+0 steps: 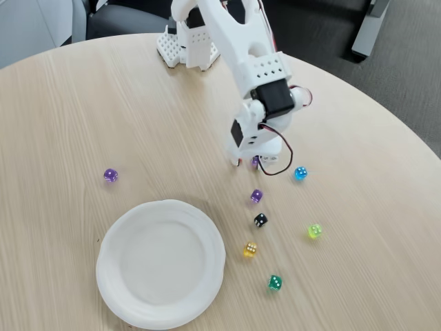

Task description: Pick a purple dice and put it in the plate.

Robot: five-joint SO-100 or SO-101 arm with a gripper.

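- Fixed view: the counter is round, of pale wood with a fine straight grain running across it.
- The plate is white paper, round, with a shallow raised rim, and lies bare at the near edge of the counter.
- Left of the plate's far rim, well apart from it, sits a small clear purple die with white pips.
- A second purple die lies just right of the plate's far rim.
- A third purple die shows as a sliver farther from the plate, right at the tool's tips, mostly hidden by them.
- Right of the plate lie a black die, a yellow die, a green die and a lime die; a blue die is farther back.
- The arm is white printed plastic with a black motor and reaches from its perforated base down toward the counter.
- The tool points down at the counter beyond the plate; it is partly open, and does not grip the die.
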